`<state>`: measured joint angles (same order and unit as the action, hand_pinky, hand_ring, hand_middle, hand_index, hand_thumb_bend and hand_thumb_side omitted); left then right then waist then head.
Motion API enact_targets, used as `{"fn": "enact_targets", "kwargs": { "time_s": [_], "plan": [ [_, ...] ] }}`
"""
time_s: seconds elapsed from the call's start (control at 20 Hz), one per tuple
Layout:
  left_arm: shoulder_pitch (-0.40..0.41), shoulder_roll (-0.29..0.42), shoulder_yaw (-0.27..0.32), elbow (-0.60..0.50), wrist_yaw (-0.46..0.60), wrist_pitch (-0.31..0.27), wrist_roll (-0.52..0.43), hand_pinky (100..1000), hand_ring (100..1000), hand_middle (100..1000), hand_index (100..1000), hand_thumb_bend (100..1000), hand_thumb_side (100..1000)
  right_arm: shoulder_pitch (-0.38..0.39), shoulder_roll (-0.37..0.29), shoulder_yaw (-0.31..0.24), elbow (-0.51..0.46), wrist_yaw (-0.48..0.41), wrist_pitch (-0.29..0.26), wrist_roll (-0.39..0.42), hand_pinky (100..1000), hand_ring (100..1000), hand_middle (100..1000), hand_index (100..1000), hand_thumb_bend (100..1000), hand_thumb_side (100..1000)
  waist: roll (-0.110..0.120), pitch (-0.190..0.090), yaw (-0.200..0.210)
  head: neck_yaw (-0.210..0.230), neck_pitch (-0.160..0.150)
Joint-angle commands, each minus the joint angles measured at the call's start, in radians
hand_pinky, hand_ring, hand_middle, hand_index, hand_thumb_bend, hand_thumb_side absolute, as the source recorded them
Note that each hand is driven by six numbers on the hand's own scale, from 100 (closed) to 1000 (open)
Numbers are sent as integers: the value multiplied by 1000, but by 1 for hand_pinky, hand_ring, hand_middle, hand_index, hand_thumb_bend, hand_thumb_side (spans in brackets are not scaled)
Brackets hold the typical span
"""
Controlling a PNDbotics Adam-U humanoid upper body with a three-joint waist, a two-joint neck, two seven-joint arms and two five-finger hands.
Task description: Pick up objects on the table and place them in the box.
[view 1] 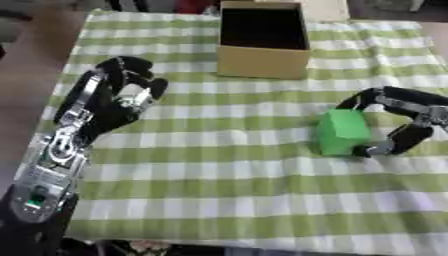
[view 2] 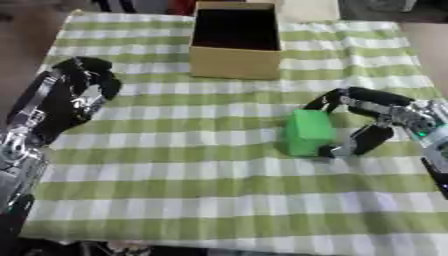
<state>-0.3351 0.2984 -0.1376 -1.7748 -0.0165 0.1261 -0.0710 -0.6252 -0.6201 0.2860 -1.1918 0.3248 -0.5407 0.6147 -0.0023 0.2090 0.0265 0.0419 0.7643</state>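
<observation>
A green block (view 1: 341,132) stands on the checked cloth at the right of the table. My right hand (view 1: 404,118) reaches in from the right, its fingers and thumb curled round the block's far and near sides. The open cardboard box (view 1: 262,62) sits at the far middle, its dark inside empty as far as I can see. My left hand (view 1: 122,89) hovers over the left part of the table with its fingers curled, and holds nothing.
The green and white checked tablecloth (view 1: 219,165) covers the table. Its left edge drops off beside my left arm. Dark objects and a pale shape lie beyond the far edge behind the box.
</observation>
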Motion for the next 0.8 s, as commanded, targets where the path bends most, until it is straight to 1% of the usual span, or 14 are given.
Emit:
{"fn": "enact_targets", "kwargs": {
  "time_s": [0.05,0.15,0.35,0.6,0.8],
  "plan": [
    [-14,7,4,-12,3,-2,-2,897,606,587,716,504,406,-14,-18,-13,-3,8,-23,3,744,820,535,761,462,221,1,-19,-2,2,2],
    [-13,7,4,-12,3,-2,-2,897,606,587,716,503,406,-14,-21,-16,-5,10,-27,-14,731,802,480,710,454,178,1,-19,-3,2,2],
    [-12,8,5,-12,3,-2,-2,897,606,586,716,502,406,-13,-35,-20,-26,7,-36,-57,723,793,458,679,450,123,0,-20,-4,4,1],
    [-11,10,7,-12,3,-2,0,898,606,586,716,499,406,-9,-71,-25,-85,-15,-37,-94,721,788,449,662,458,100,-4,-20,-7,7,0],
    [-11,13,8,-13,3,-3,1,898,606,586,715,497,406,-5,-107,-27,-146,-40,-33,-110,721,785,447,657,470,100,-8,-20,-9,9,-3]
  ]
}}
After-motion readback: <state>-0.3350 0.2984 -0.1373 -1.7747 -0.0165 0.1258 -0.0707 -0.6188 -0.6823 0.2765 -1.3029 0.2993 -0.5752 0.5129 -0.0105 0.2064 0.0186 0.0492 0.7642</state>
